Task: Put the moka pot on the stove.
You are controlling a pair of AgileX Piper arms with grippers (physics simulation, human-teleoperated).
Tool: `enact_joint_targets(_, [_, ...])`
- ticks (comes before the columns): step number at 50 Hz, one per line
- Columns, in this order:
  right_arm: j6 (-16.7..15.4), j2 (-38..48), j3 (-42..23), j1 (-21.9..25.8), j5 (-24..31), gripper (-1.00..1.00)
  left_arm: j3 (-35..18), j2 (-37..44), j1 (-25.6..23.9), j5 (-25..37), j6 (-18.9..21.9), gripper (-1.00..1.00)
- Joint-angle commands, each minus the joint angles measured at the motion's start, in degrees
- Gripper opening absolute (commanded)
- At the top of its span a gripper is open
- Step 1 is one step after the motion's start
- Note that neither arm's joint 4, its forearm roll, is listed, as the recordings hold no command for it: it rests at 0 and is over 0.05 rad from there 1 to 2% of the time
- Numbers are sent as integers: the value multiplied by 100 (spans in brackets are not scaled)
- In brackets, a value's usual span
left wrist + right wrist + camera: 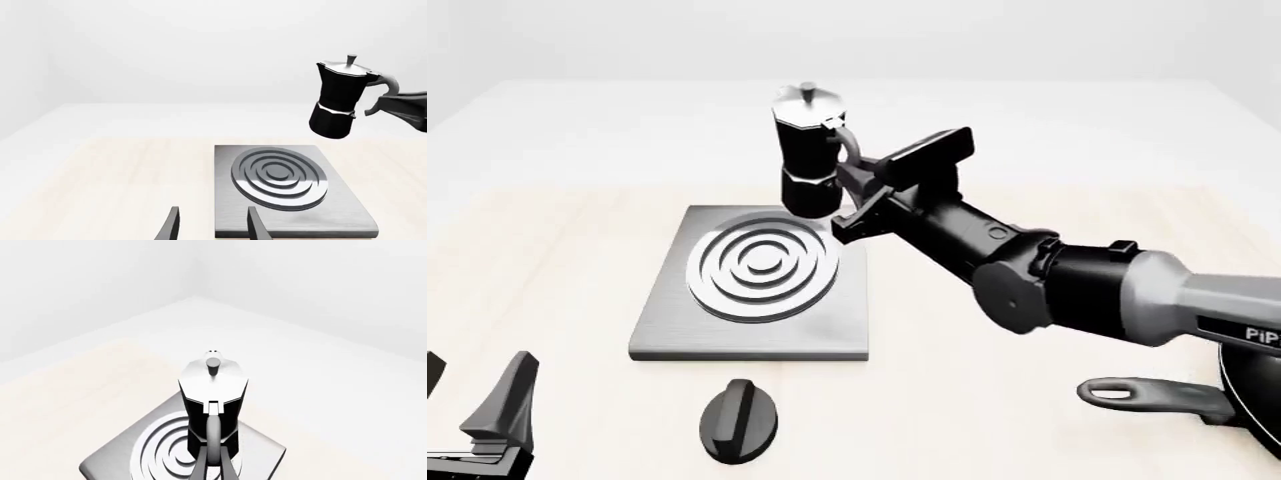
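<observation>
The black moka pot [810, 155] with a silver lid hangs in the air above the far right part of the stove [751, 340]. My right gripper [851, 190] is shut on its curved handle. The pot tilts a little. It also shows in the left wrist view [339, 100] and the right wrist view [213, 405], above the ring burner [167, 452]. The stove is a flat grey plate with a silvery ring burner [279, 176]. My left gripper [212, 227] is open and empty, low at the near left, by the stove's near edge.
A black oval knob [739, 420] lies on the table in front of the stove. A black frying pan's long handle [1154, 396] shows at the near right edge. The table top is light wood.
</observation>
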Motion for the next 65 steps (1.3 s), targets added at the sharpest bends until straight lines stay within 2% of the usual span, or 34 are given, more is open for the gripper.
enact_joint_targets(1, [80,321,-319,79,-87,-100,0,0,0,0,0,100])
enact_joint_targets(31, [213,1157,-915,177,-135,-100,0,0,0,0,0,100])
enact_joint_targets(65, [356,1687,-1193,255,-192,-100,0,0,0,0,0,100])
